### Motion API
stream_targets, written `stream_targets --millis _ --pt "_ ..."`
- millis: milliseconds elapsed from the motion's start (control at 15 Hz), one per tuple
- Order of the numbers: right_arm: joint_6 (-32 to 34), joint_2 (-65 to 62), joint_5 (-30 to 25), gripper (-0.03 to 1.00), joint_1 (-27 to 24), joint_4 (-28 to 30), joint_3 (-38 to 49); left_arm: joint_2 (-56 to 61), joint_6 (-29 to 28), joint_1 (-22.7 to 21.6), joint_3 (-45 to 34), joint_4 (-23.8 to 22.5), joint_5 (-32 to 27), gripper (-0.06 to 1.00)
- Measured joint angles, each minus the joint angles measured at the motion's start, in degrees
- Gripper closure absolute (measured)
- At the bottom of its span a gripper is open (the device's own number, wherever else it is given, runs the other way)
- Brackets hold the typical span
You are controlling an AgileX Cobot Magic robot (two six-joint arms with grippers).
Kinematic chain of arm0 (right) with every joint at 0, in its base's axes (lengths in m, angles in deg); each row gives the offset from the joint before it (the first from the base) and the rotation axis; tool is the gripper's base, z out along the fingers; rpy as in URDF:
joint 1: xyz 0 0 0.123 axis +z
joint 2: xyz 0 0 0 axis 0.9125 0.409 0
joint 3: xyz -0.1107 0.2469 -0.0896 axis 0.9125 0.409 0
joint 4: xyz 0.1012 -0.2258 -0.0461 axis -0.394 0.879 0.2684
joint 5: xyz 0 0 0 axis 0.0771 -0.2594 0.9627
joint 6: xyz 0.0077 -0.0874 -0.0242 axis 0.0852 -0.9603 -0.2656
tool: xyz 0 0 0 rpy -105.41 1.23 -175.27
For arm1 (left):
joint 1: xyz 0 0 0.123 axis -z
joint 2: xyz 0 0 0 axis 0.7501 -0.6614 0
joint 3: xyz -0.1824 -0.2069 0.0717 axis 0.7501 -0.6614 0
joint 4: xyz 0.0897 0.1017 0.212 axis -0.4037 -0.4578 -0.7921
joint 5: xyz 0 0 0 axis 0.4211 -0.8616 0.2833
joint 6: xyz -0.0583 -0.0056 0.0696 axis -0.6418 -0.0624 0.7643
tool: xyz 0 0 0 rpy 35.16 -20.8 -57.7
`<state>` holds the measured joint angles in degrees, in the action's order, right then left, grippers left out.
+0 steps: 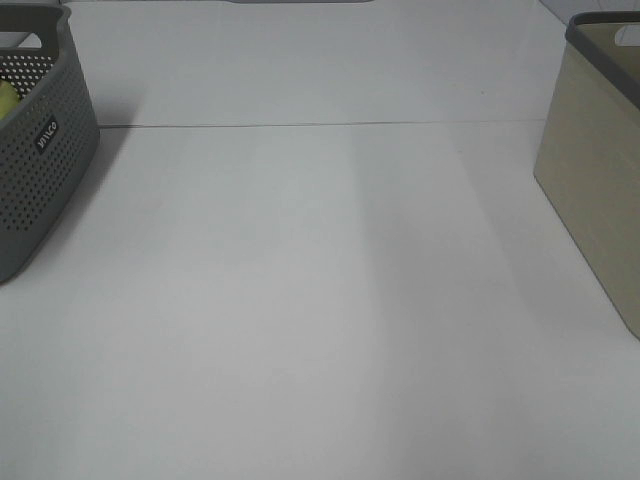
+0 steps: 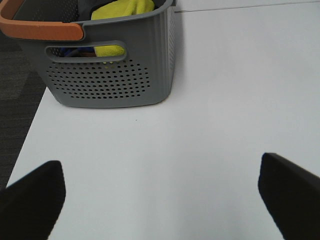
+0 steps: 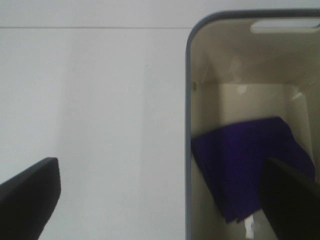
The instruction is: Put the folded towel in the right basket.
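The white tabletop (image 1: pixel 320 300) is bare between a grey perforated basket (image 1: pixel 40 150) on the left and the beige right basket (image 1: pixel 590 170). The folded towel (image 3: pixel 245 165), dark purple, lies flat on the floor of the right basket. The right gripper (image 3: pixel 160 200) hangs above the basket's rim, spread wide and holding nothing; the left gripper (image 2: pixel 160 200) is spread too. I judge the placing is done; what remains is only to draw the arm away.

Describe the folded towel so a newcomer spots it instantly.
Start at the beige basket on the right edge of the white table. Look down inside it: the towel lies flat on its floor. It is deep purple, unlike the yellow cloth in the grey perforated basket opposite.
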<state>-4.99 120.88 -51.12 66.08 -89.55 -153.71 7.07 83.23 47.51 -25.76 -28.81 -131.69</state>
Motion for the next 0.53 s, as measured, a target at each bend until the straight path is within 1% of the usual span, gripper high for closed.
stream_targets --millis 67,133,267,333,400,533 --pt "0.1 -7.2 0.1 -0.01 0.0 0.3 7.3 0.0 0.0 0.0 0.0 0.0 0.0 -0.05" --pt "0.6 -21.9 0.8 -0.01 0.0 0.5 22.7 0.0 0.0 0.0 0.0 0.0 0.0 -0.05" --pt "1.9 -38.0 3.6 -0.01 0.0 0.5 37.1 0.0 0.0 0.0 0.0 0.0 0.0 -0.05" --pt "2.5 -46.5 4.5 -0.01 0.0 0.5 43.0 0.0 0.0 0.0 0.0 0.0 0.0 -0.05" --pt "2.6 -50.0 5.0 -0.01 0.0 0.6 46.1 0.0 0.0 0.0 0.0 0.0 0.0 -0.05" --pt "2.8 -66.3 6.4 -0.01 0.0 1.6 57.0 0.0 0.0 0.0 0.0 0.0 0.0 -0.05"
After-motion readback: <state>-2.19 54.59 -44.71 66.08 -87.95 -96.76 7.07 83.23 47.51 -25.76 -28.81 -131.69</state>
